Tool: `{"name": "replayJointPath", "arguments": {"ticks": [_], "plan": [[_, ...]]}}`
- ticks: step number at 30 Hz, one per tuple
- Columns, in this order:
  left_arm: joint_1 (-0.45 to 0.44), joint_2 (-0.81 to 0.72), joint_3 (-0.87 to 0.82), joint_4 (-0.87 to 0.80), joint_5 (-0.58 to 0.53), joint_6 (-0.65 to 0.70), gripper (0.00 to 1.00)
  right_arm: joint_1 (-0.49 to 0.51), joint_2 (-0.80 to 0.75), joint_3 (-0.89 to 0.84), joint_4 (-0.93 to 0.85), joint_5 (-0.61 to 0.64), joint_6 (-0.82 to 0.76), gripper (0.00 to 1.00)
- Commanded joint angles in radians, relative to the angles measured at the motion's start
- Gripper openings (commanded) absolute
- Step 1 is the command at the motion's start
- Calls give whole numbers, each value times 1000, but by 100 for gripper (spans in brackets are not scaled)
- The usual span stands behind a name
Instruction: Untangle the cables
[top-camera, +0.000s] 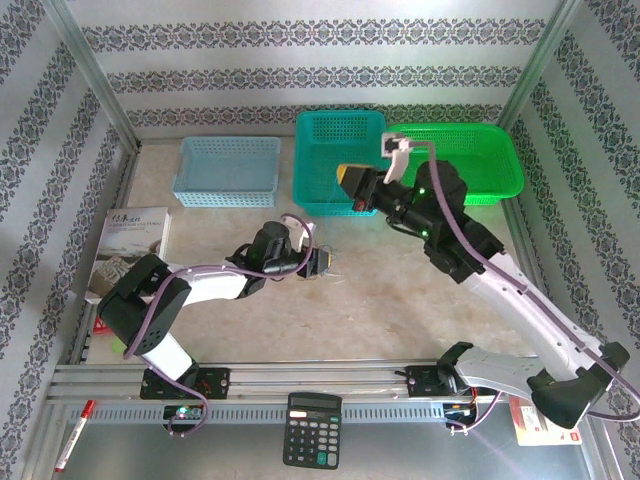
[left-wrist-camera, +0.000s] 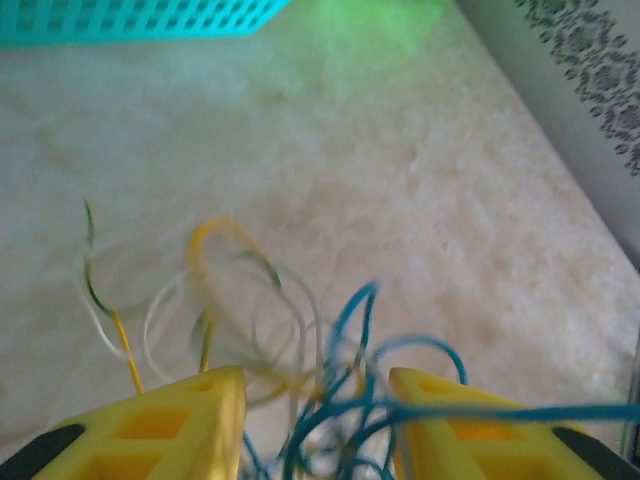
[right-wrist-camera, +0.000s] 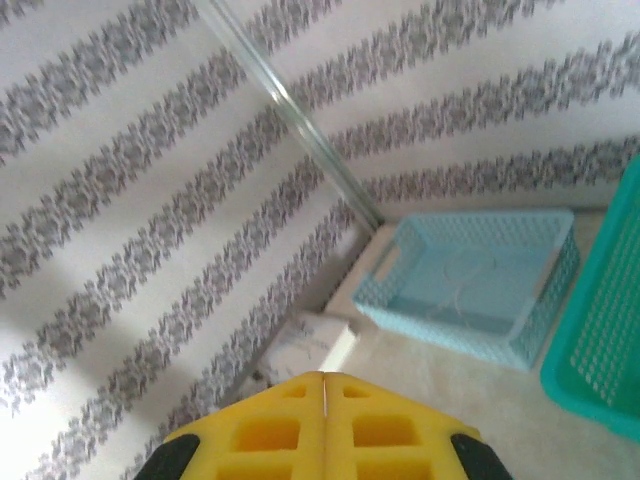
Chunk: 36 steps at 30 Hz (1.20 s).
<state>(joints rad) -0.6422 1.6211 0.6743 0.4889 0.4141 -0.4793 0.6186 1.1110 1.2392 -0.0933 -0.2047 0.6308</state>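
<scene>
The table (top-camera: 390, 300) holds a blue basket (top-camera: 227, 170), teal basket (top-camera: 335, 160), green basket (top-camera: 470, 150), book (top-camera: 135, 240), cables (left-wrist-camera: 330, 345).

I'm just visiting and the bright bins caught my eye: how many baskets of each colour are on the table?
light blue basket: 1
teal basket: 1
green basket: 1
Total: 3

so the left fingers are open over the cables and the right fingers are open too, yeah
No, the right fingers are shut, pressed together in the right wrist view. The left fingers are partly closed, with cables between them.
</scene>
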Motion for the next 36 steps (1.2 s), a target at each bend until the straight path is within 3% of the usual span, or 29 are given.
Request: {"name": "replayJointPath", "arguments": {"ticks": [1, 11, 28, 36], "plan": [[-12, 5, -37, 76, 10, -17, 41, -48, -16, 57, 81, -29, 38, 0], [-12, 16, -94, 99, 6, -27, 42, -180, -11, 172, 125, -36, 81, 0], [-13, 27, -129, 136, 8, -48, 39, -248, 148, 499, 270, -63, 50, 0], [-13, -18, -112, 125, 31, -76, 51, -267, 257, 586, 253, -82, 31, 0]]}}
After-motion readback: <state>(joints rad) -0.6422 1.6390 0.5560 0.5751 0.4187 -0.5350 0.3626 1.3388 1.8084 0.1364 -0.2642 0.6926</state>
